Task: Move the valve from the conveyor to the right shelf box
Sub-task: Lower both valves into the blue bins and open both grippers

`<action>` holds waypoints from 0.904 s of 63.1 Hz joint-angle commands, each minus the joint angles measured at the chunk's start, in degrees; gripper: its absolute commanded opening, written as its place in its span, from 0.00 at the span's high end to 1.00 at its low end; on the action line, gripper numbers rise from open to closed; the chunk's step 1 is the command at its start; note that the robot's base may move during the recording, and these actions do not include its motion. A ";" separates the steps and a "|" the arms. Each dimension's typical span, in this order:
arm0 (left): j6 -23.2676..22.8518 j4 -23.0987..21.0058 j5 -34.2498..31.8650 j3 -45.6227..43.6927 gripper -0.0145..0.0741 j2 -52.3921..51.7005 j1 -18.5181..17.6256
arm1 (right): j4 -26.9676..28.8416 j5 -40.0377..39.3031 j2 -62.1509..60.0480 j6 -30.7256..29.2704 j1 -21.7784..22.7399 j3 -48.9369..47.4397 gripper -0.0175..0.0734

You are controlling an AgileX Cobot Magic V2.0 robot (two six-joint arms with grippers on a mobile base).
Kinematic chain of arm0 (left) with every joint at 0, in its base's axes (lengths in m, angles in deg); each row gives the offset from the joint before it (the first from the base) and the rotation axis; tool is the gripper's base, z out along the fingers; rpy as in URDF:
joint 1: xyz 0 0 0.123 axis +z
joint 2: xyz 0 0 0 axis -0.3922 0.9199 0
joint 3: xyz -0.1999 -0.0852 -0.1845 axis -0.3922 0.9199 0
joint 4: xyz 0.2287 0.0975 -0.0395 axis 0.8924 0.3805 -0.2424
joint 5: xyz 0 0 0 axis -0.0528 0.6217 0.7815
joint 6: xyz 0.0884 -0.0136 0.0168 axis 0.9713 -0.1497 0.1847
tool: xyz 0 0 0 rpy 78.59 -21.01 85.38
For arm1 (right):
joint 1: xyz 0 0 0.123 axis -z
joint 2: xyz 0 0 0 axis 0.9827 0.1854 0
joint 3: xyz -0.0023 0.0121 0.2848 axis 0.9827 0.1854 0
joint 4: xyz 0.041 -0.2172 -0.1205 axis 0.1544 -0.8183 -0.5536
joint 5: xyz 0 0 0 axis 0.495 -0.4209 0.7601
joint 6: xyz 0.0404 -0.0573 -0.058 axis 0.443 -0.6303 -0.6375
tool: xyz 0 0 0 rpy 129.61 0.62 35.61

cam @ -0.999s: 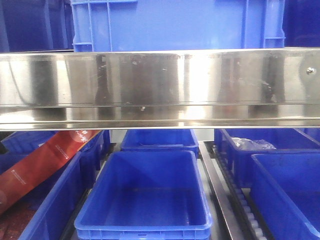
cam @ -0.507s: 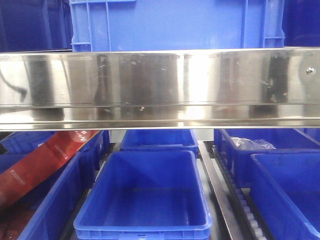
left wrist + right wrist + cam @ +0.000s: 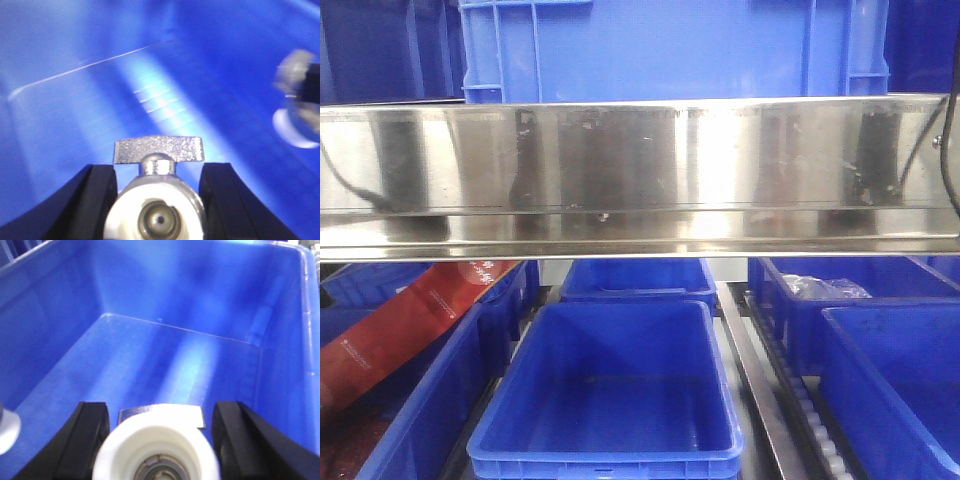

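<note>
Hovering in blue box (image 3: 150, 340): L fingers (image 3: 97, 200) pinch valve (image 3: 159, 200); R fingers (image 3: 92, 435) pinch white-capped valve (image 3: 157, 440).

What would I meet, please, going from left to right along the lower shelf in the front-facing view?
red packet → middle blue bin → metal rail → right blue bin

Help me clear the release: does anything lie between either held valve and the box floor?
Nothing visible does. The left gripper holds its valve over bare box floor; the right gripper holds another valve likewise. A blurred metal piece sits off to the side, not beneath.
</note>
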 commanded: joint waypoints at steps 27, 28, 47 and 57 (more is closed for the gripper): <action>0.36 -0.52 -2.60 -0.91 0.51 -0.99 -0.11 | 0.66 -0.53 -1.29 -0.51 -0.03 -1.18 0.51; 0.36 -0.52 -2.60 -0.91 0.54 -0.99 -0.11 | 0.66 -0.39 -1.29 -0.51 -0.03 -1.18 0.55; -0.66 -0.12 -4.43 -0.91 0.96 -1.41 0.85 | 0.66 1.73 -2.29 -0.51 1.40 -1.18 0.99; -2.83 -0.12 -3.94 -0.91 0.96 -4.02 2.59 | 0.66 0.91 -6.16 -0.40 2.61 -0.50 0.99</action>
